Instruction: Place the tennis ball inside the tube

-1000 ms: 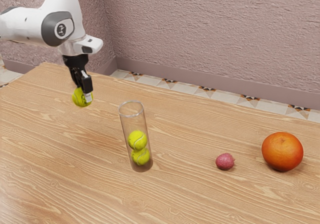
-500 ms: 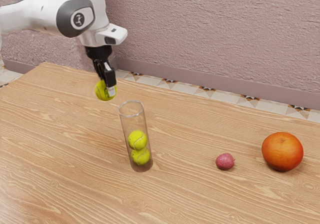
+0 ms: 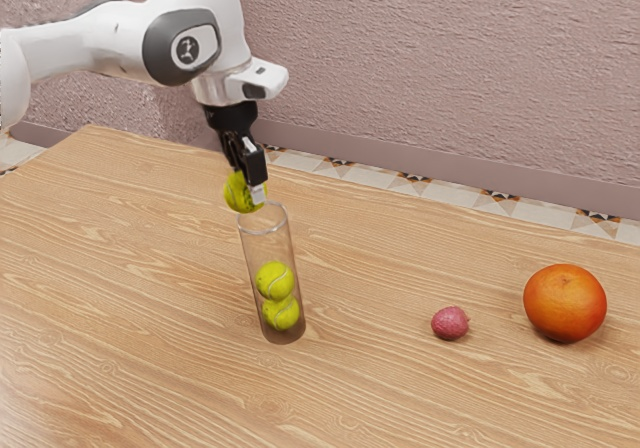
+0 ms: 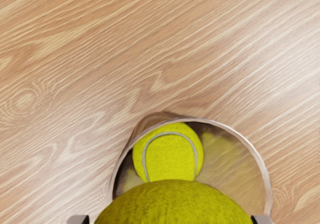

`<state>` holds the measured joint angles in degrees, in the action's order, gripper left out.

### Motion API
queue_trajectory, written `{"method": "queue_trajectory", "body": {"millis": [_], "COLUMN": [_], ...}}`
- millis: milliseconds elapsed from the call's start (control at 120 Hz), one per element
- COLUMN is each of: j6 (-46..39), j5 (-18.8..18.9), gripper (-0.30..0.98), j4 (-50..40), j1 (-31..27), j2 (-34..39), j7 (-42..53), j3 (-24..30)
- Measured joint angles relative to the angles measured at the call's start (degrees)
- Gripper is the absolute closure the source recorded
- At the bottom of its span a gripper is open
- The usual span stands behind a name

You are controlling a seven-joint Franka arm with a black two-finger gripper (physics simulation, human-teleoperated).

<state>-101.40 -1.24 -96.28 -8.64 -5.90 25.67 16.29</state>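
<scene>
Tennis ball now nearer the tube

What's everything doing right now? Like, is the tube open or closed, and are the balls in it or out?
Jaws: shut on a ball.
Held ball: up off the table, by the tube's mouth, outside it.
Tube: standing, top open, two balls inside.
Upper ball: inside, on the lower one.
Lower ball: inside, near the bottom.
Orange fruit: whole, on the table.
Small pinkish-red fruit: whole, on the table.
</scene>
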Motion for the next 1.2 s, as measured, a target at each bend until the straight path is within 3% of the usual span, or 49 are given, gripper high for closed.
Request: {"method": "queue_trajectory", "body": {"millis": [550,808,1200], "j6": [-1.1,-0.8,6.1], "j5": [-0.9,-1.6,-0.3], "gripper": [0.38,0.12,0.02], "j4": [-0.3,-0.2,6.5], "j1": [0.3,0.3,-0.5], "j2": [-1.1,-1.4,1.9], "j7": [-1.4,-1.5,-5.2], "j3": [1.6,1.5,-2.9]}}
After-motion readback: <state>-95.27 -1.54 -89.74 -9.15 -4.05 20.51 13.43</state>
